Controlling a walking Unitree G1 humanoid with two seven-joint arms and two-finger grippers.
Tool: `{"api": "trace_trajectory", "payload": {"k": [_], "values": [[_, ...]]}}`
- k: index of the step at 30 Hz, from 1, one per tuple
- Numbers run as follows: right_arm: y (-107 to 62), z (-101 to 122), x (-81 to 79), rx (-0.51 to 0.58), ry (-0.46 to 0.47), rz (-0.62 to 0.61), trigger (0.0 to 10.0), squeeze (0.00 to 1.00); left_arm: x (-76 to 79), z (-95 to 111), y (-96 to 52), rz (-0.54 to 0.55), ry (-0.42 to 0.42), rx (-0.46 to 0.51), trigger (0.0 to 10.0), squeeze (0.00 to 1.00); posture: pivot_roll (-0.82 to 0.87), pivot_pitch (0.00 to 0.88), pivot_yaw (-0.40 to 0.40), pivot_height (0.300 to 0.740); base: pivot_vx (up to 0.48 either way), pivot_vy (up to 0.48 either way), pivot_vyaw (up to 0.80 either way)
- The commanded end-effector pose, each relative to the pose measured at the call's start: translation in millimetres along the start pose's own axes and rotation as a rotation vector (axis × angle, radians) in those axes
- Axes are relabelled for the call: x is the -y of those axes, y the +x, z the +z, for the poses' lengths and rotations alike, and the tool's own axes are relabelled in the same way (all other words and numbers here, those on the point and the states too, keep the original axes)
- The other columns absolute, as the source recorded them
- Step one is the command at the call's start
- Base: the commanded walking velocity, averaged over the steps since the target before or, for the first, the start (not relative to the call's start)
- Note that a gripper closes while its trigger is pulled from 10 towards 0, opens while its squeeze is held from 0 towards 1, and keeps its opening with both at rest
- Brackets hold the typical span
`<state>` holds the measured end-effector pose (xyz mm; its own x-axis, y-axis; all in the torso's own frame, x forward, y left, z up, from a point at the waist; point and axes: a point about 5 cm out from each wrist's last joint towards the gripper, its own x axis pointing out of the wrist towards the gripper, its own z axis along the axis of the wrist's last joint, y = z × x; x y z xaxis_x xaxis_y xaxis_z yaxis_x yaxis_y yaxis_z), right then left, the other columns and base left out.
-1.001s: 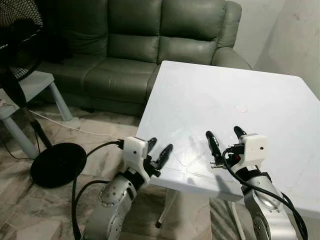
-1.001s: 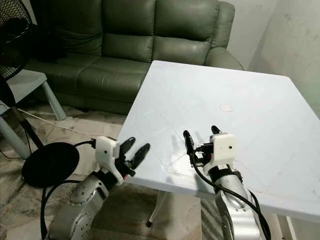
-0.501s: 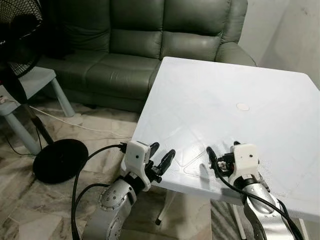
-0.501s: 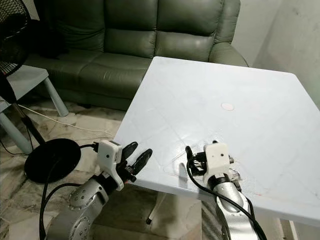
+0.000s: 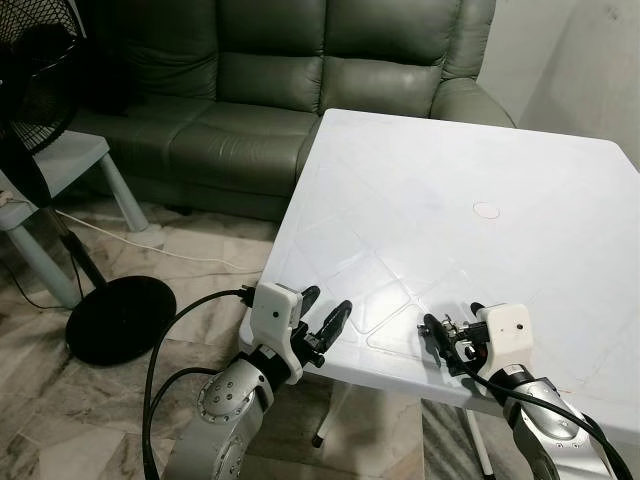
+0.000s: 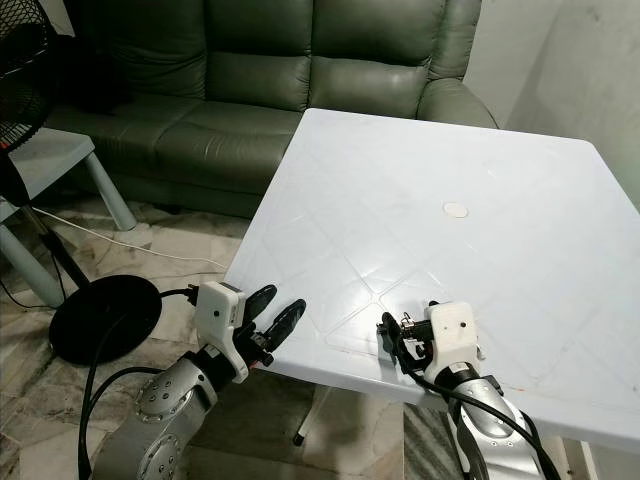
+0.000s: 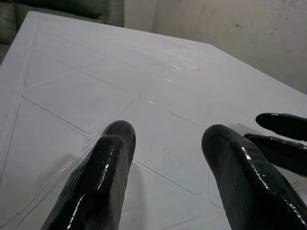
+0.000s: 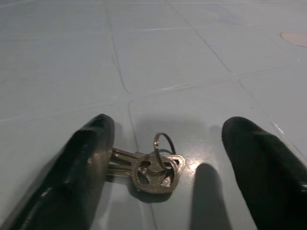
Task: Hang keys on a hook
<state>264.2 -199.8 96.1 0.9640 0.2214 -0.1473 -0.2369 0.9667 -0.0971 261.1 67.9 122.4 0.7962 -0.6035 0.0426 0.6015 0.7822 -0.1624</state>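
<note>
White table (image 5: pixel 480 160) near edge: keys (image 8: pixel 153 170) between spread right claw (image 8: pixel 168 158) fingers.

Keys (image 8: pixel 153 168) lie on the counter (image 5: pixel 440 180) near its near edge, between the spread fingers of the right pincer (image 8: pixel 165 163). Left pincer (image 5: pixel 318 312) sits at the counter's near-left corner. Sofa (image 5: pixel 270 100) stands behind the counter; fan (image 5: pixel 40 90) and stool (image 5: pixel 75 165) to its left.

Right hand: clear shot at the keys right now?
Probably yes. The keys lie flat on the table between the open fingers of the right hand, one finger already beside them, nothing in the way.
</note>
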Motion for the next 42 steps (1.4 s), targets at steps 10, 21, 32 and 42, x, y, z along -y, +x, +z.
{"api": "trace_trajectory", "payload": {"k": [10, 21, 32, 42], "values": [[-2.1, -3.9, 2.1, -0.005, 0.006, -0.011, 0.0, 0.0, 3.2, 1.9, -0.7, -0.012, 0.011, -0.002, 10.0, 0.0, 0.06, 0.107, -0.03, 0.74, 0.0, 0.0, 0.0], [-3.1, -6.5, 4.2, -0.025, 0.007, -0.033, 0.2, 0.0, 3.4, 1.6, -1.4, -0.01, 0.012, -0.003, 10.0, 0.0, 0.07, 0.107, -0.029, 0.74, 0.0, 0.0, 0.0], [-2.9, -7.0, 4.5, -0.022, 0.004, -0.035, 0.7, 0.0, 4.2, 1.7, -1.7, -0.009, 0.007, -0.001, 10.0, 0.0, 0.07, 0.111, -0.029, 0.74, 0.0, 0.0, 0.0], [-3.7, -7.9, 6.8, -0.033, 0.003, -0.045, 9.5, 0.0, 4.1, 2.6, -1.6, -0.009, 0.005, 0.0, 10.0, 0.0, 0.06, 0.115, -0.028, 0.74, 0.0, 0.0, 0.0]]}}
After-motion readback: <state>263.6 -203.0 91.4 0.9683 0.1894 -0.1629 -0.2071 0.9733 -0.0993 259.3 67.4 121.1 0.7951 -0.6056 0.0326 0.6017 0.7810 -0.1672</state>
